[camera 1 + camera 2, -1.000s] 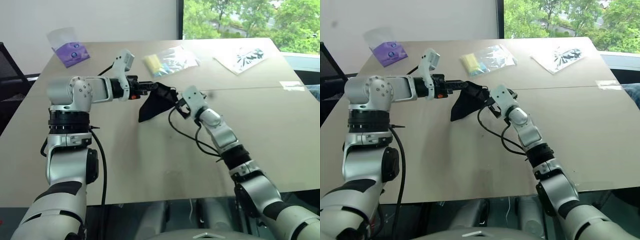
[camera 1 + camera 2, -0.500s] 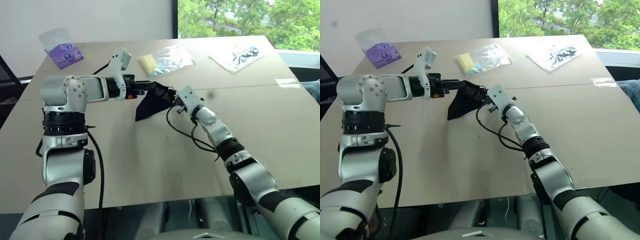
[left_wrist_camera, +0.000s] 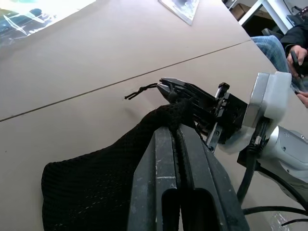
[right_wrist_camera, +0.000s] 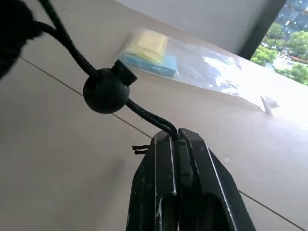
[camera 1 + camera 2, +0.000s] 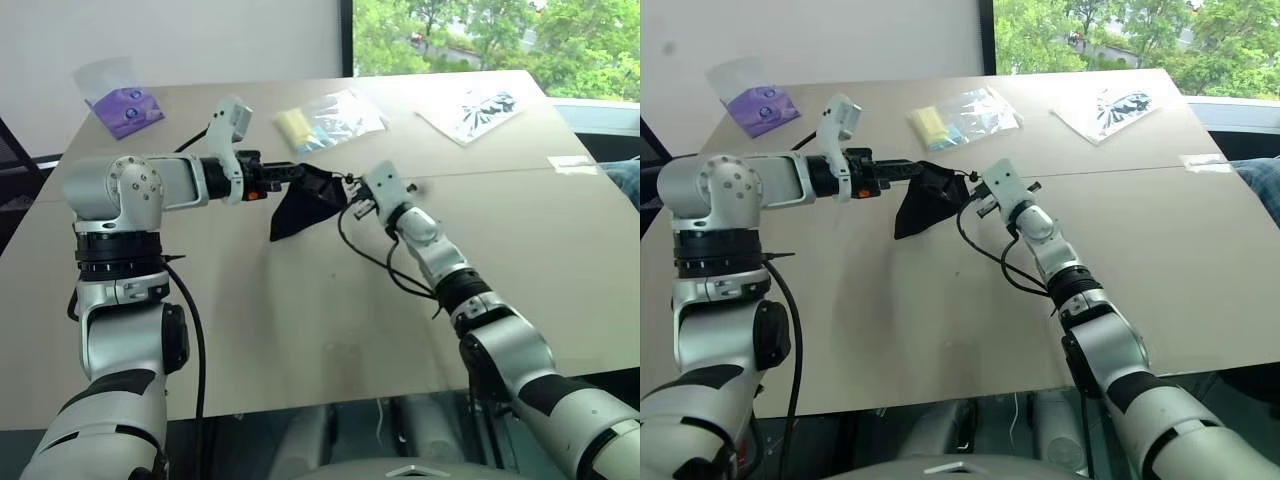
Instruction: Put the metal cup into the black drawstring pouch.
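The black drawstring pouch (image 5: 303,198) hangs above the table, a soft mesh bag that sags to the left. My left gripper (image 5: 296,171) is shut on the fabric at its mouth, and the left wrist view shows the mesh bunched between the fingers (image 3: 163,159). Just right of the mouth, my right gripper (image 5: 349,203) is shut on the drawstring cord (image 4: 147,114), a little past its round black toggle (image 4: 107,89). The cord runs taut from the pouch to the fingertips. The metal cup is out of view.
The tan table (image 5: 300,310) has a seam across its middle. At the far side lie a clear bag with a purple packet (image 5: 125,100), a clear bag with yellow and blue items (image 5: 325,120) and a printed flat bag (image 5: 482,110). A seated person (image 3: 294,41) is beyond the table's right end.
My right gripper has shut on the drawstring cord and drawn slightly right and away from the pouch mouth. The left gripper keeps its hold in place. The camera has shifted a little.
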